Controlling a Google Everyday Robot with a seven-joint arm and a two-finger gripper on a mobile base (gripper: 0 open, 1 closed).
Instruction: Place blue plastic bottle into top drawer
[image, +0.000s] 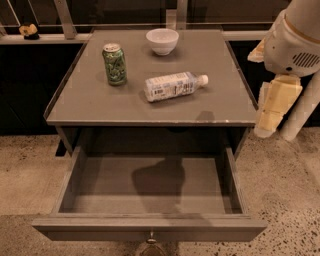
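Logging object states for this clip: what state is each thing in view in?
blue plastic bottle: lying on its side on the table, capped.
top drawer: pulled open, nothing inside.
green can: upright.
white bowl: upright.
gripper: off the table's right side, touching nothing.
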